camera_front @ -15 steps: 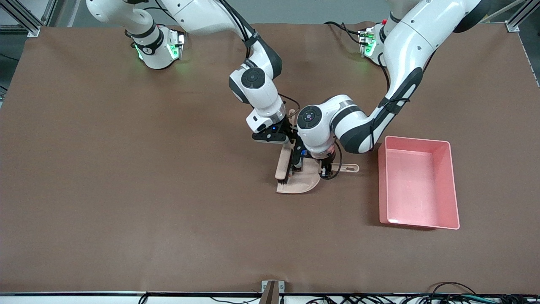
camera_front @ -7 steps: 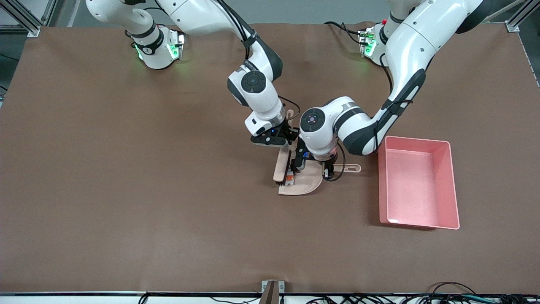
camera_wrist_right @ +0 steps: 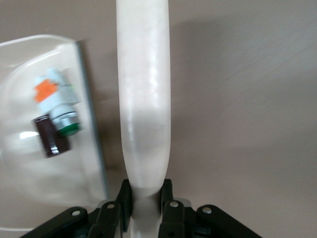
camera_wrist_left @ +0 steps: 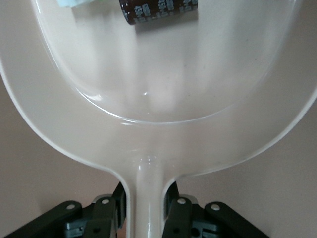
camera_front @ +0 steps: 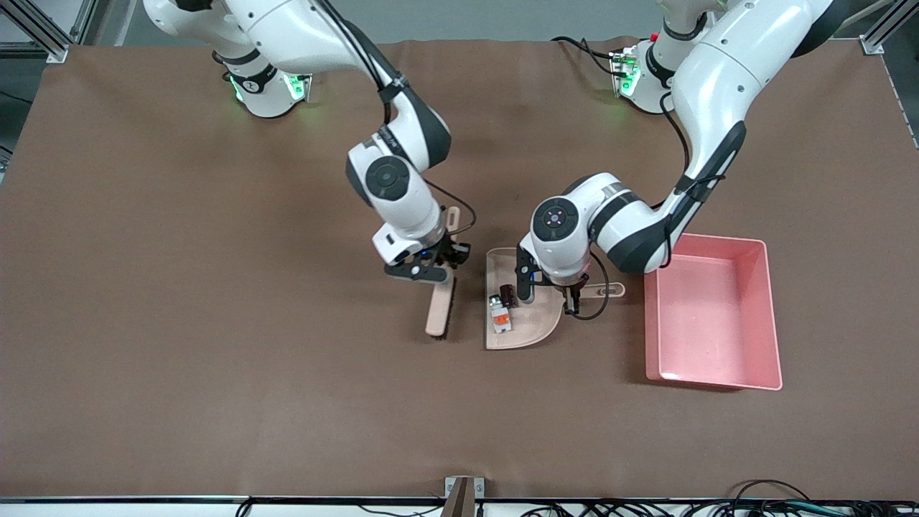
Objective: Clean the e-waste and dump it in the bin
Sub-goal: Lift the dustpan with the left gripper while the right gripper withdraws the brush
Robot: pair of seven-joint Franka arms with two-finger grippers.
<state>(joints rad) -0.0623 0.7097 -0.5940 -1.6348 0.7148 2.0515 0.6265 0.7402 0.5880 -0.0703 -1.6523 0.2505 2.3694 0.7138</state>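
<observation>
The beige dustpan lies on the table beside the pink bin, toward the right arm's end from it. Both pieces of e-waste lie in the pan: the white-grey part with orange and green bits and the dark cylinder. My left gripper is shut on the dustpan's handle; the cylinder shows in the pan. My right gripper is shut on a beige brush, held beside the pan's open edge. In the right wrist view the brush handle runs from my right gripper, with the white-grey part and cylinder in the pan.
The brown table mat spreads wide all round. The bin's inside shows nothing in it. Cables and a bracket sit at the table edge nearest the front camera.
My right gripper has drawn the brush off the pan, toward the right arm's end. The pan has shifted a little toward the bin. Both e-waste pieces now lie uncovered in the pan.
</observation>
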